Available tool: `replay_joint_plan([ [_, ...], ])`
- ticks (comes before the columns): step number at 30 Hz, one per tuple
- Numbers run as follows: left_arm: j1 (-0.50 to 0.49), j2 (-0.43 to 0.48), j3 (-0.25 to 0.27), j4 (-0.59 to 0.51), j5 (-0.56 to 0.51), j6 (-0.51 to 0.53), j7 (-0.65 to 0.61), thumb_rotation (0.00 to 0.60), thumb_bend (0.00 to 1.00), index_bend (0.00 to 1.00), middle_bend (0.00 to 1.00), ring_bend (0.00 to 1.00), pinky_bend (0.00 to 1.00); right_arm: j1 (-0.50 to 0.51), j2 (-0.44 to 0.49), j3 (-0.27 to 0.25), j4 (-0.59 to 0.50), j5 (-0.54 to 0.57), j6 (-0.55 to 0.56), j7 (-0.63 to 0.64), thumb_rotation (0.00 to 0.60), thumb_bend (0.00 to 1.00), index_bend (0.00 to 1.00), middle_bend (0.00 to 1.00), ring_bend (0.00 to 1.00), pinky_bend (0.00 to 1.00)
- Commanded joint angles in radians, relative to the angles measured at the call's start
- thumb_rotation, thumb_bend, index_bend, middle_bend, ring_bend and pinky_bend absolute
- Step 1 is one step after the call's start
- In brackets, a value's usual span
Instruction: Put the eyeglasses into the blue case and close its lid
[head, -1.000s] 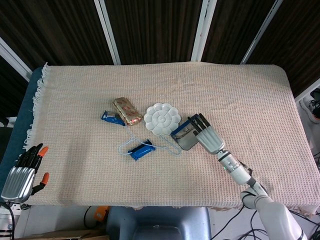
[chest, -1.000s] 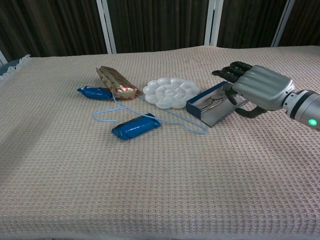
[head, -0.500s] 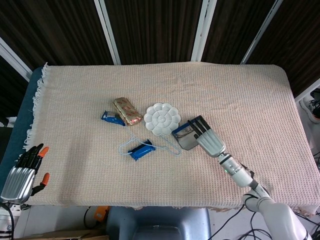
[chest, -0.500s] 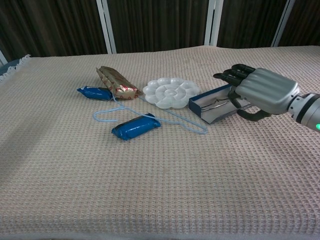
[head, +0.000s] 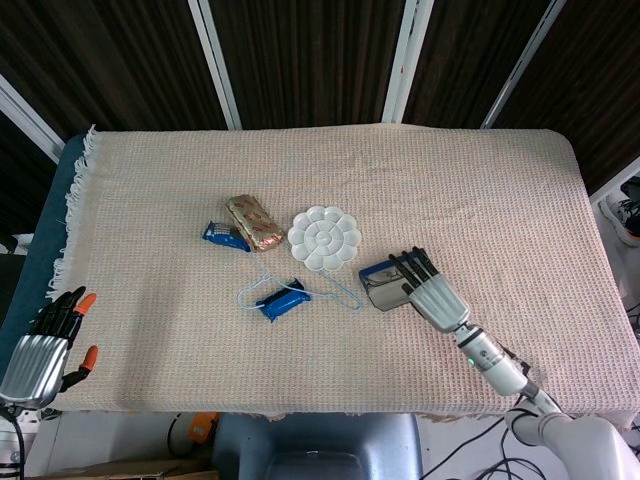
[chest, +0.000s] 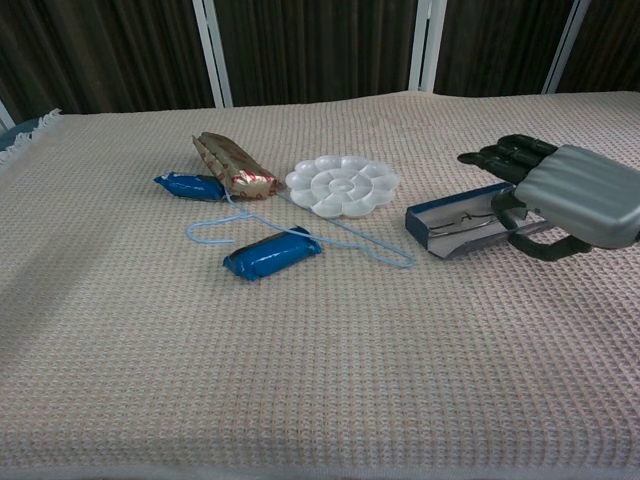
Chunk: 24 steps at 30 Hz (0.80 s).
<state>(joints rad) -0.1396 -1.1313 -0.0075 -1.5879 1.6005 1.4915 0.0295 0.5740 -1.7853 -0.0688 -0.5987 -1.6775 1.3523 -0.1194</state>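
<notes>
The blue case (head: 381, 282) (chest: 455, 222) lies open on the woven cloth, right of the white palette. Thin-framed eyeglasses (chest: 463, 219) rest inside it. My right hand (head: 432, 292) (chest: 572, 194) grips the case's right end, fingers over the top and thumb underneath. The lid's position is hidden by the hand. My left hand (head: 44, 345) hangs at the table's near left corner, fingers extended, holding nothing; the chest view does not show it.
A white flower-shaped palette (head: 325, 238) (chest: 342, 185) sits mid-table. Left of it lie a golden packet (head: 253, 221) (chest: 231, 164) and a small blue packet (head: 225, 235) (chest: 190, 186). A larger blue packet (head: 283, 301) (chest: 271, 255) rests on a light-blue cord (chest: 350, 238).
My right hand has drawn the case away from the palette, to the right and nearer the front edge, and the case now lies flatter. The left hand has stayed put.
</notes>
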Motion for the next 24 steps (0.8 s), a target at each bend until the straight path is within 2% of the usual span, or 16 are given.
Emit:
replay_joint_plan([
  [1,0.001,0.000,0.000,-0.001,0.001,0.003,-0.001,0.600,0.41,0.00,0.00,0.00,0.15,-0.040,0.028,-0.022,-0.030,-0.015,0.040,0.004,0.600,0.66,0.73,0.11,0.00,0.00],
  [9,-0.004,-0.005,0.005,-0.006,0.006,-0.012,0.017,0.600,0.41,0.00,0.00,0.00,0.15,-0.093,0.095,-0.054,-0.106,-0.054,0.110,0.012,0.600,0.66,0.72,0.11,0.00,0.00],
  [24,-0.002,-0.003,-0.004,-0.031,-0.033,-0.026,0.051,0.600,0.42,0.00,0.00,0.01,0.16,-0.071,0.108,-0.006,-0.153,-0.052,0.101,0.021,0.600,0.66,0.71,0.11,0.00,0.00],
])
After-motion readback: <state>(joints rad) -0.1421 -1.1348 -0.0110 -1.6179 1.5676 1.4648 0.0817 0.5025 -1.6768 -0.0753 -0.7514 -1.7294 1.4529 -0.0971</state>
